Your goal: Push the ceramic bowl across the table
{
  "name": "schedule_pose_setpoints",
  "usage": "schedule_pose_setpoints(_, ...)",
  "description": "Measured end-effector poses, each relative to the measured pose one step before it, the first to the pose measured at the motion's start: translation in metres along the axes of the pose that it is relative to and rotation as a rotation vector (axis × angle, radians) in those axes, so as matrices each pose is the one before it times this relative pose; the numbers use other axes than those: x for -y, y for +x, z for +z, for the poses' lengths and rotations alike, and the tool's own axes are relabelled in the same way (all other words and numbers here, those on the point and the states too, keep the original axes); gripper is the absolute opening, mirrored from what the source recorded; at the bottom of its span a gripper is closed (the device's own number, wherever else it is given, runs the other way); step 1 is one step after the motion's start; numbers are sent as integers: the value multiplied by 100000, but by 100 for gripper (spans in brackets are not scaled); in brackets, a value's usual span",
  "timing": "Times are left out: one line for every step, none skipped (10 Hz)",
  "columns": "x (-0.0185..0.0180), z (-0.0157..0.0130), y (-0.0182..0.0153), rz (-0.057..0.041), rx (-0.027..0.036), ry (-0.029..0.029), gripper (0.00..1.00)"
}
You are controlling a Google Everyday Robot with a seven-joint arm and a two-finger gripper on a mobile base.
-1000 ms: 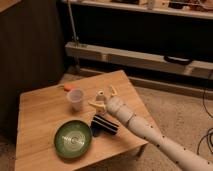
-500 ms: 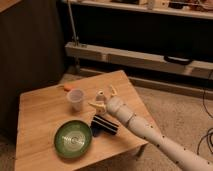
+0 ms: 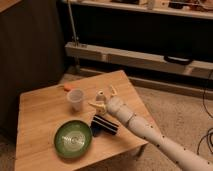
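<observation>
Zero movement over the last second: the wide glossy green ceramic bowl [image 3: 73, 138] sits near the 6 o'clock edge of the low light-wood bench [image 3: 40, 117], untouched. The claw [image 3: 103, 97] hangs with fingers spread at the bowl's 1 o'clock, just beside the small translucent plastic cup [image 3: 75, 100], so I'd say the push hasn't really started yet.

Glossy green ceramic bowl [image 3: 73, 138], paler centre, on light plank-grained table [image 3: 40, 107]; cream gripper [image 3: 103, 97] over table's middle.
</observation>
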Motion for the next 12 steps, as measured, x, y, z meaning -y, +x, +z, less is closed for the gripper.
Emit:
schedule_pose_setpoints(-3, 1, -1, 0, 0, -5, 80)
schedule_pose_setpoints(1, -1, 0, -2, 0, 2, 80)
schedule_pose_setpoints(-2, -1, -1, -2, -1, -3, 80)
schedule_pose_setpoints(2, 0, 2, 5, 0, 3, 80)
schedule_pose_setpoints(2, -1, -1, -5, 1, 5, 80)
schedule_pose_setpoints(0, 1, 1, -19, -11, -5, 80)
schedule_pose_setpoints(254, 0, -334, -1646, -369, -14, 80)
schedule_pose_setpoints(100, -31, -447, -2751, -415, -475, 80)
schedule_pose_setpoints(181, -172, -1042, -4206, -650, -391, 80)
schedule_pose_setpoints(164, -299, -2128, -6377, -1337, -518, 80)
schedule_pose_setpoints(172, -334, -2120, -4386, -1888, -863, 80)
schedule_pose_setpoints(206, -519, -2436, -4572, -3088, -1243, 80)
